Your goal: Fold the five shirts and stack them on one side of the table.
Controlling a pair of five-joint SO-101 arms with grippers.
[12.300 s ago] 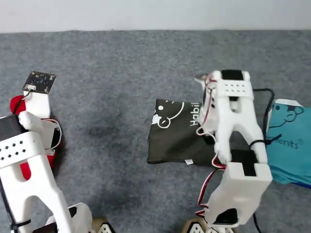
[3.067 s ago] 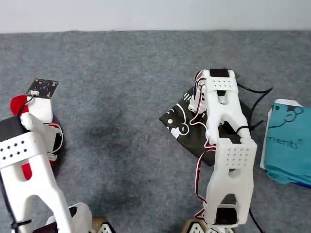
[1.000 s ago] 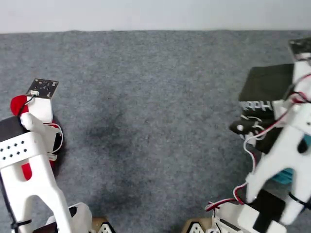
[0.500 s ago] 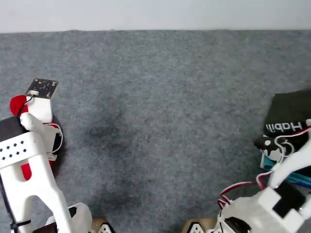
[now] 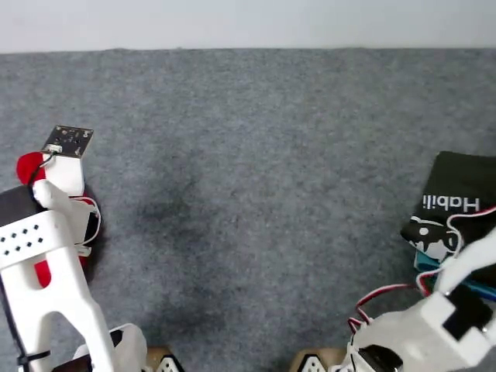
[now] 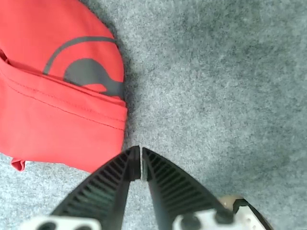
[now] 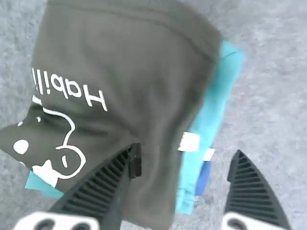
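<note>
The left jaws are clenched, tips pressed together with nothing between them. They hang over the grey felt-covered bench [image 5: 256, 147], just beside the folded edge of the folded red shirt with a dark grey print [image 6: 57, 91], which lies at the bench's left side.

The right jaws are spread wide and grasp nothing. They hang over the folded black shirt with white lettering and a cartoon print [image 7: 120, 72]. One finger lies over the black cloth; whether it touches, I cannot tell. That shirt rests on the folded teal shirt [image 7: 213, 115] at the bench's right edge.
</note>
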